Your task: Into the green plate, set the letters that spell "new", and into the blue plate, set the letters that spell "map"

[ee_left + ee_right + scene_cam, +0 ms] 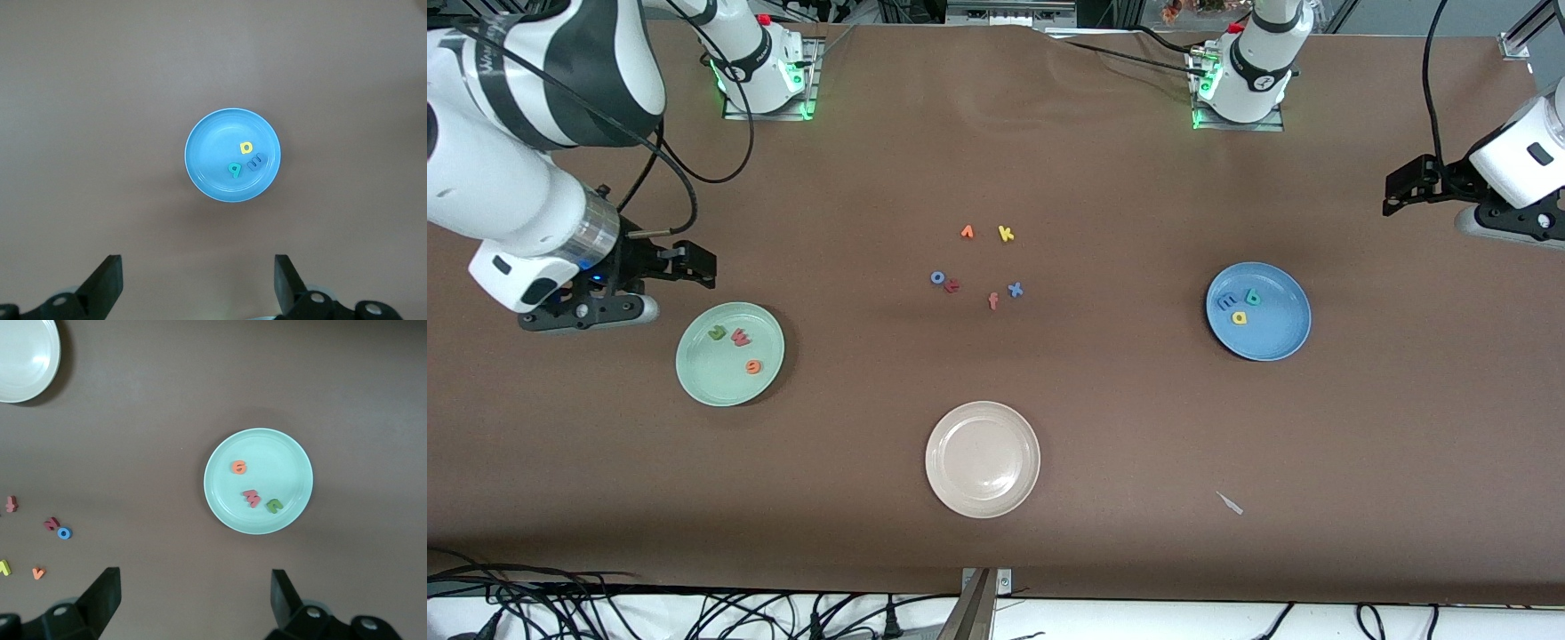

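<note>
My left gripper (1392,191) hangs wide open and empty near the blue plate (1280,342), which holds the blue m (1226,303), teal p (1253,297) and yellow a (1239,317). My right gripper (704,265), equally spread and empty, is beside the green plate (703,373) carrying the olive n (717,333), salmon w (741,337) and orange e (753,365)

Left hand (1400,191) open, right hand (694,265) open, both raised

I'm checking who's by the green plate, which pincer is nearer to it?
Right. The right pincer hangs open just past the green plate rim, at the right arm's end. The left pincer, also open, waits at the left arm's end, by the blue plate.
</note>
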